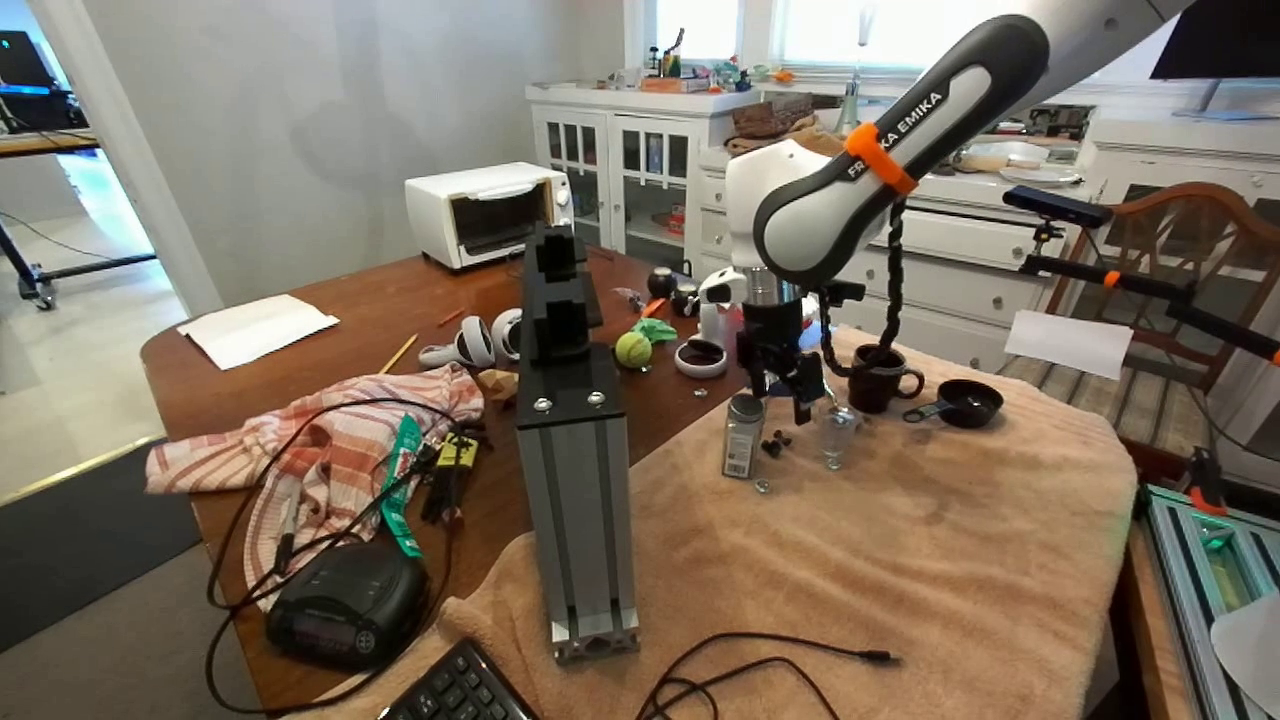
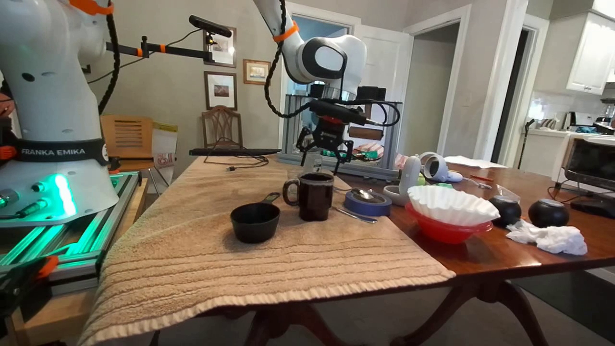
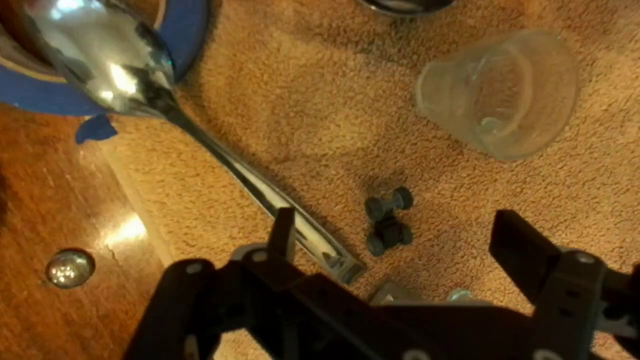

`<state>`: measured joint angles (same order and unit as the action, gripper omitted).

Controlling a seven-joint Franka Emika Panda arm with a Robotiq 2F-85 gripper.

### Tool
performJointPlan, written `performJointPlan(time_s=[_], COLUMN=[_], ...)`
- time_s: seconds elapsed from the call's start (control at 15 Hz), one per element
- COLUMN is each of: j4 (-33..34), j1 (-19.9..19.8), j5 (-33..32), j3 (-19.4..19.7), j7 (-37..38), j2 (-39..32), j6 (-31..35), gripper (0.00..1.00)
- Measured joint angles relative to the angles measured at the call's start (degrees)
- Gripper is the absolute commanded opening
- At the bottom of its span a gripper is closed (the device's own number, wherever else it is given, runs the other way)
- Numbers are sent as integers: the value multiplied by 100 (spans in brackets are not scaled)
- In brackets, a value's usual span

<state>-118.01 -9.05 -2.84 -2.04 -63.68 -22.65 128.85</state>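
My gripper (image 3: 393, 220) stands open above the tan towel, with nothing between its fingers. Below the gap, a small dark wheeled toy (image 3: 389, 233) lies on the cloth. To the left a metal spoon (image 3: 245, 177) rests its bowl on a roll of blue tape (image 3: 192, 30); one finger overlaps its handle in the wrist view. A clear cup (image 3: 540, 95) lies or stands farther up on the right. In an exterior view the gripper (image 1: 782, 402) hangs between a grey-lidded jar (image 1: 742, 440) and the clear cup (image 1: 838, 430). The palm hides part of the jar in the wrist view.
A dark mug (image 2: 315, 197) and a black measuring cup (image 2: 254, 223) stand on the towel. Beyond are a red bowl (image 2: 447, 234) with paper filters and a tennis ball (image 1: 633, 350). A tall metal frame (image 1: 578, 520) rises beside the towel; a cable (image 1: 760, 640) lies near it.
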Motion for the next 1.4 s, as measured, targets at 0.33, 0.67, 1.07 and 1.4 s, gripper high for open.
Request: performJointPlan(time_s=[0.33, 0.67, 1.07, 1.4], j4=[-226, -317, -255, -16], j1=[-35, 27, 195, 243], j5=[47, 139, 170, 129], j3=[-26, -134, -129, -113], j7=[4, 44, 1005, 1629], j2=[33, 59, -39, -265], j6=[119, 269, 272, 272], gripper=[100, 100, 100, 100])
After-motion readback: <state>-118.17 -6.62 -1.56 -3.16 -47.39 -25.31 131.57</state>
